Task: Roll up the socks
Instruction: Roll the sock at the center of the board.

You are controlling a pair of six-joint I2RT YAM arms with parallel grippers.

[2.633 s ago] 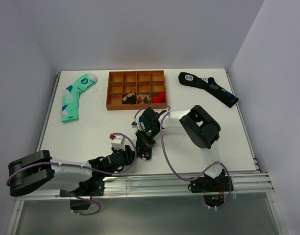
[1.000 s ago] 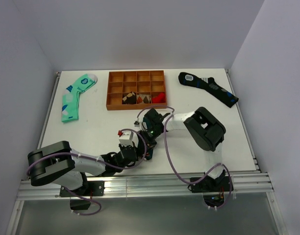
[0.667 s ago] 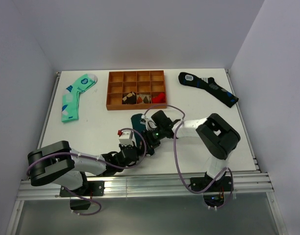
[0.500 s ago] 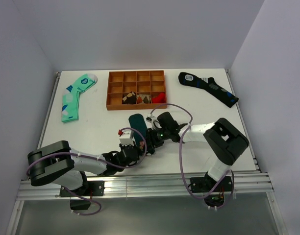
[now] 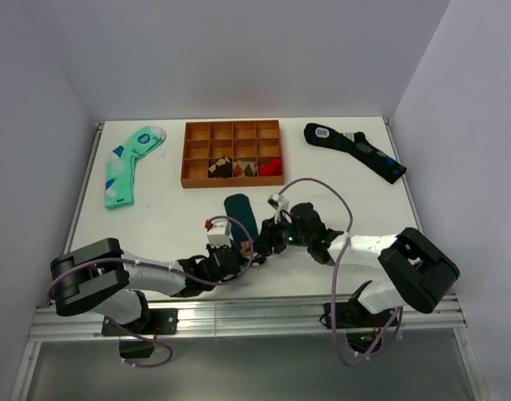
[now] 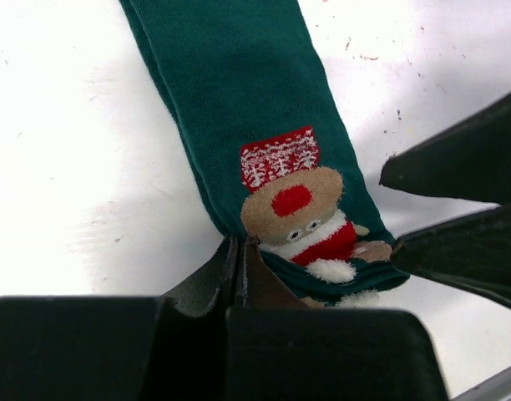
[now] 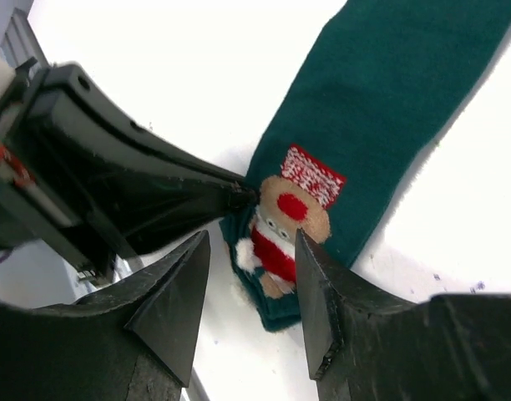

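The dark teal socks (image 5: 239, 210) lie flat and stretched out near the table's middle. Their end with the small red, white and brown figure (image 6: 293, 200) points toward the arms. My left gripper (image 6: 239, 246) is shut, its tips pinching the socks' edge beside the figure; from above it sits at the socks' near end (image 5: 241, 248). My right gripper (image 7: 251, 236) is open, its two fingers both standing to the right of the figured end (image 7: 289, 213) without touching it. In the left wrist view, the right fingers (image 6: 456, 159) show at the right edge.
An orange compartment tray (image 5: 186, 154) with small items stands at the back centre. A mint-green patterned sock (image 5: 126, 163) lies back left and a black sock with blue patches (image 5: 356, 150) back right. The arms' cables loop over the near table.
The right arm has swung out to the right and its gripper has opened, letting go of the socks, which now lie uncovered. The left gripper has closed at the socks' end.
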